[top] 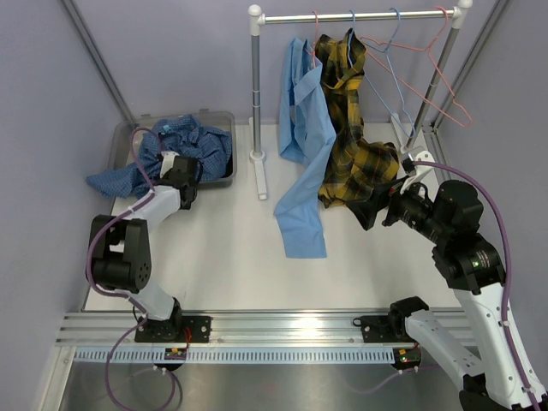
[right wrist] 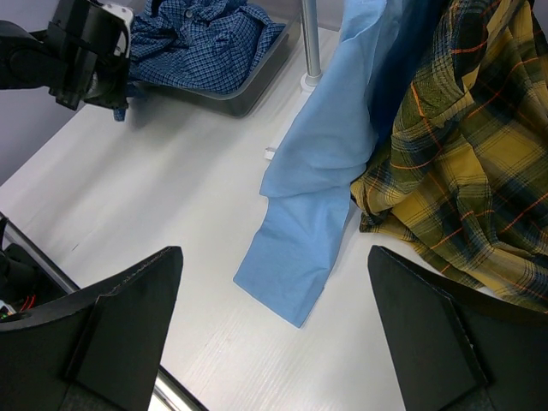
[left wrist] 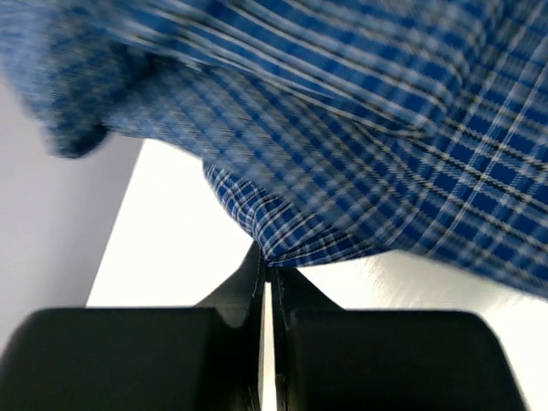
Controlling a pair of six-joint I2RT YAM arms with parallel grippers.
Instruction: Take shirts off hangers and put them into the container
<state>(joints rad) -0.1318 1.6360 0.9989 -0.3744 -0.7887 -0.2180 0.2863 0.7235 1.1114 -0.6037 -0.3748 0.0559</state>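
We list: left gripper [left wrist: 267, 276], black jaws pinching crumpled dark-blue fine-check woven shirt [left wrist: 385, 171] at its fingertips; right gripper [right wrist: 274, 257] wide, empty.

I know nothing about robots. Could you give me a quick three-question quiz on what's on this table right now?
1. Which shirt lies in the grey container? A light blue, B dark blue check, C yellow plaid.
2. True or false: the right jaws stand wide open.
3. How many bare hangers hang on the rail?
Key: 1 B, the dark blue check shirt; 2 true; 3 two.
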